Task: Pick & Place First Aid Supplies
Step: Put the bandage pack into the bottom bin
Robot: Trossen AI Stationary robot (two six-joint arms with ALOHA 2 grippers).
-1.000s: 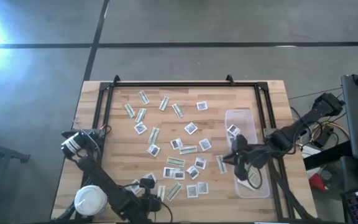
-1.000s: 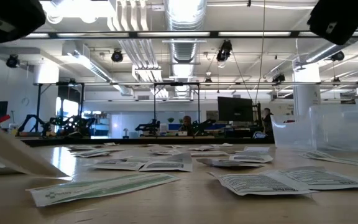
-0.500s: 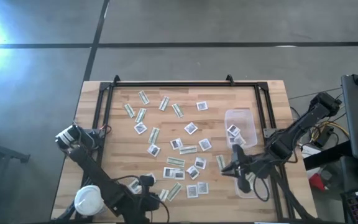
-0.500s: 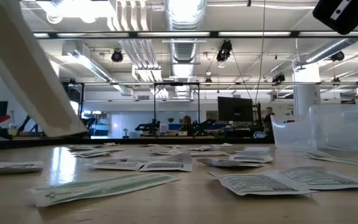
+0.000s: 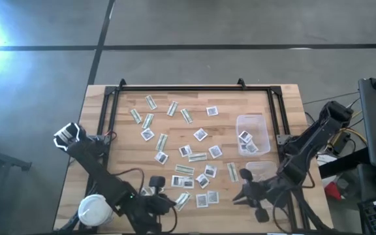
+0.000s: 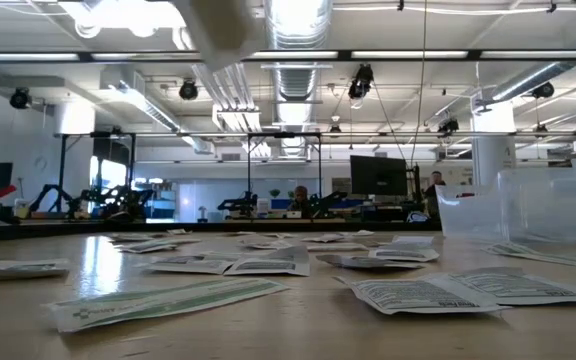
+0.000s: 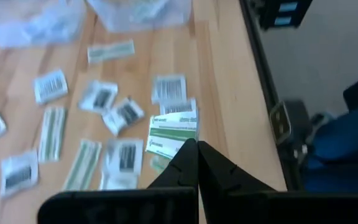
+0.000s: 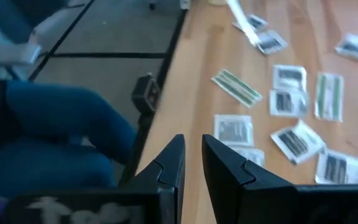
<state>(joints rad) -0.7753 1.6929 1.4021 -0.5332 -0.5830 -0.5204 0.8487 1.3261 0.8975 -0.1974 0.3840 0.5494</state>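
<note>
Several first aid supplies, square white packets (image 5: 200, 134) and green-and-white strips (image 5: 161, 141), lie flat across the wooden table. My left gripper (image 5: 168, 203) is at the near edge, raised and shut on one green-and-white strip (image 7: 173, 132). That strip shows as a pale blur high in the low view (image 6: 226, 28). My right gripper (image 5: 237, 196) hovers by the near edge, left of the nearer clear tub (image 5: 268, 171). Its fingers (image 8: 191, 149) stand a narrow gap apart with nothing between them. My left gripper pinches the green-and-white strip by one end (image 7: 180, 144) between its two shut fingertips. The fingers slant down toward the table's right side. The rest of the strip sticks out beyond the tips, lifted clear of the packets lying below.
A second clear tub (image 5: 252, 132) holding packets stands farther back on the right. A white-lidded jar (image 5: 94, 209) sits at the near left corner. A black frame rail (image 5: 194, 87) runs round the table. A person's blue-clad legs (image 8: 48, 130) are close to the near edge.
My left gripper has risen from the table with the strip, which has gone from low at the left to the top of the low view. My right gripper has moved from above the nearer tub toward the table's near edge and has rolled.
</note>
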